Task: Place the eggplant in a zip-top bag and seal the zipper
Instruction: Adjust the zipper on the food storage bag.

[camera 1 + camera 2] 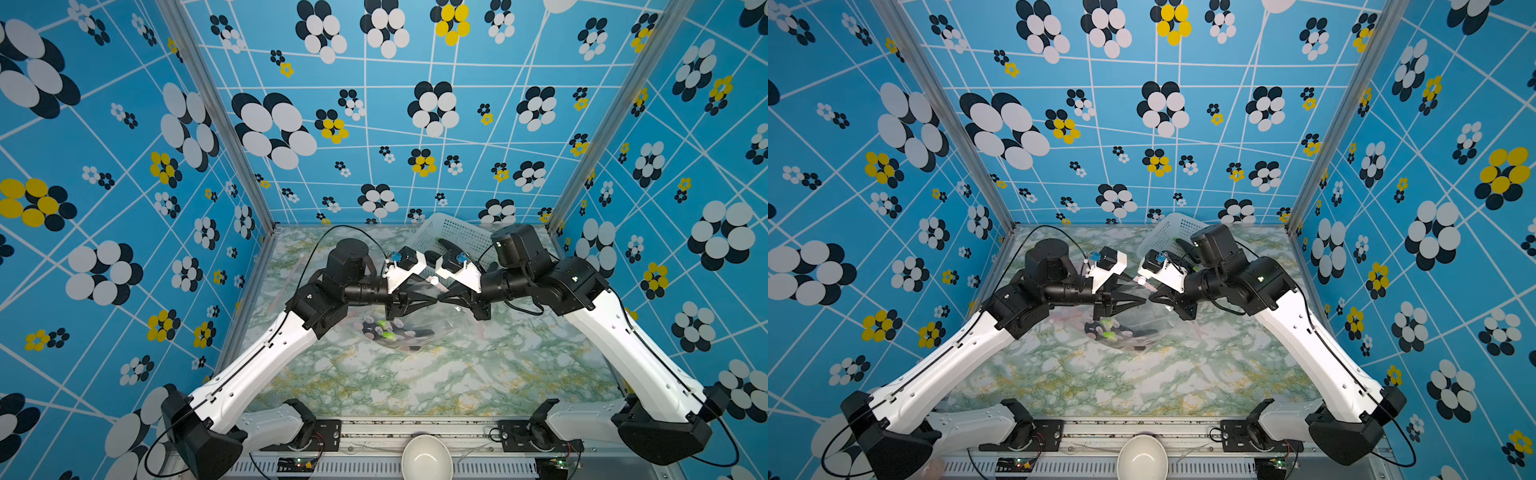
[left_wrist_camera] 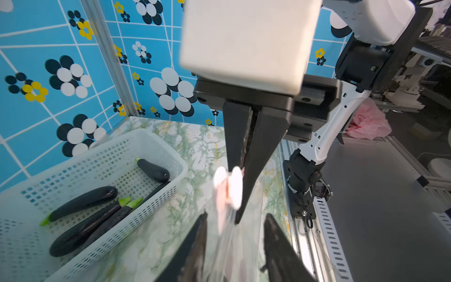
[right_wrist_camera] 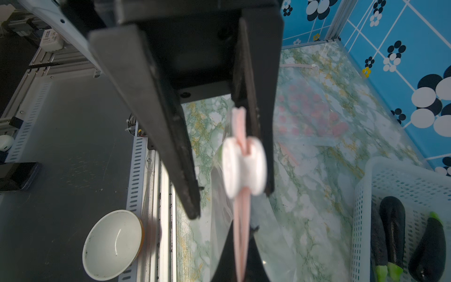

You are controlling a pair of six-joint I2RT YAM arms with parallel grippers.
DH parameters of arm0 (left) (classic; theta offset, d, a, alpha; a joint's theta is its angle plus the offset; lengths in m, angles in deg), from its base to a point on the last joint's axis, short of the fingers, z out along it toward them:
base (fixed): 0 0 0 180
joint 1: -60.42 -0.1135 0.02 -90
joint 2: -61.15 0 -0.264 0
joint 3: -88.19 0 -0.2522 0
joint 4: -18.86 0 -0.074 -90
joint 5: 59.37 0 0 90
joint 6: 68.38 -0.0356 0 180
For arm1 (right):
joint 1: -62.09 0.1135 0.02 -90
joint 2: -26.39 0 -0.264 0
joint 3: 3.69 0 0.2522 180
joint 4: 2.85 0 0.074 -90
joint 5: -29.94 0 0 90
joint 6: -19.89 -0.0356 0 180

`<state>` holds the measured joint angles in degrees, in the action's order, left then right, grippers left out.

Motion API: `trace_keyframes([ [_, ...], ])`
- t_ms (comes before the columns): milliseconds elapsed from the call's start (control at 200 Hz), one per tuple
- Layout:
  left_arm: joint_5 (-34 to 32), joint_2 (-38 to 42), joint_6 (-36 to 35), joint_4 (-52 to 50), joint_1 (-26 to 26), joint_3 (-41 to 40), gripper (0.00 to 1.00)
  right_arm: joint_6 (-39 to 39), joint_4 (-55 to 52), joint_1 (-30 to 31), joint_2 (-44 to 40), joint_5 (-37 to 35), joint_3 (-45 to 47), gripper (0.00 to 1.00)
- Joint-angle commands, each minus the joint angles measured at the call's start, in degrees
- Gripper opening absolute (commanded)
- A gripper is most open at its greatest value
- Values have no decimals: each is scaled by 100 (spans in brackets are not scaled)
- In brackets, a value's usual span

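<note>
In both top views the two arms meet over the worktop (image 1: 415, 382), just in front of the white basket (image 1: 457, 232) (image 1: 1177, 228). The left end effector (image 1: 430, 300) (image 1: 1142, 302) and right end effector (image 1: 446, 298) (image 1: 1154, 297) sit tip to tip at the upper edge of the clear zip-top bag (image 1: 449, 328) (image 1: 1154, 328). The bag hangs below them, and the eggplant (image 1: 399, 332) (image 1: 1113, 332) lies inside it, nearer the camera than the basket. A white bowl (image 1: 426, 457) sits at the front rail, well apart from the basket.

In the left wrist view, the right end effector (image 2: 244, 166) has its fingers pressed together on the bag's pink zipper strip, just beside the white slider (image 2: 230, 185). The left end effector (image 2: 236, 216) has its fingers apart, with bag film between them and nothing clamped. The basket (image 2: 146, 156) beside them holds several loose eggplants (image 2: 83, 202).

In the right wrist view, the left end effector (image 3: 230, 203) is parted. The slider (image 3: 244, 168) stands clear of both its fingers. The right end effector (image 3: 241, 234) is closed on the pink strip. The bowl (image 3: 112, 244) is off the worktop, across it from the basket (image 3: 390, 175).
</note>
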<state>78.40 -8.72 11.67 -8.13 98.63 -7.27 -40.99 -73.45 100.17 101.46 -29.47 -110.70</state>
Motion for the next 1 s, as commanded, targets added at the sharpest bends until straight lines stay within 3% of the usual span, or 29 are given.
trace_keyframes([
  [0,403,-87,2,103,50,233,6,-104,241,-30,-195,188,114,9],
  [30,356,-60,18,102,37,230,0,-146,297,-77,-252,206,354,16],
  [90,261,32,96,212,-30,169,0,-228,466,-290,-431,420,635,37],
  [185,412,203,417,657,-218,-45,0,-564,955,-839,-795,1035,1274,45],
  [290,681,339,746,1089,-411,-253,0,-786,1238,-1298,-1143,1366,1884,46],
  [540,1028,489,1127,1481,-749,-389,0,-864,1390,-1745,-1389,1758,2569,47],
  [870,1251,482,1200,1463,-883,-339,0,-558,1163,-1866,-1171,1613,2466,46],
  [995,1291,499,1399,1696,-870,-423,0,-276,841,-1866,-940,1565,2230,38],
])
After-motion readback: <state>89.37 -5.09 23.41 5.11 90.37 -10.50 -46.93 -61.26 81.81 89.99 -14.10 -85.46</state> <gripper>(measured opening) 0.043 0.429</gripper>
